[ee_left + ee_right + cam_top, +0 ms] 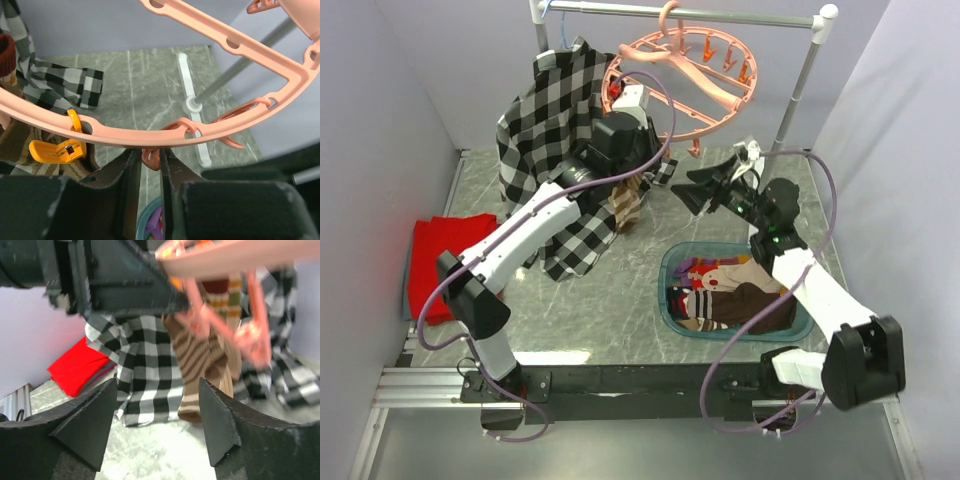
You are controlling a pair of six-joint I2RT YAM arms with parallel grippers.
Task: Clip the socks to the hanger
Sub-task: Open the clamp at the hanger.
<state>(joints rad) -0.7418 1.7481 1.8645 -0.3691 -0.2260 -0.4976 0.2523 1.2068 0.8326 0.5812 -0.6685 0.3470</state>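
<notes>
Clenching a hanger (125,134) clip (149,156) in left gripper (151,165), right gripper (159,390) spread empty; next, bring the right one to the hanger and close it.

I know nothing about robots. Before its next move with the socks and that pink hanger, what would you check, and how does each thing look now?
1. Left gripper pinching a pink clip on the hanger: ok, its fingers are closed on one.
2. Right gripper open and empty: ok.
3. Striped sock hanging under the hanger, in front of the right gripper, firmly clipped: cannot tell, that view is blurred.
4. A sock in hand for the pinched clip: not ok, neither gripper holds one.
5. More socks waiting in the basket: ok.
6. Hanger hooked over the rail: ok.
</notes>
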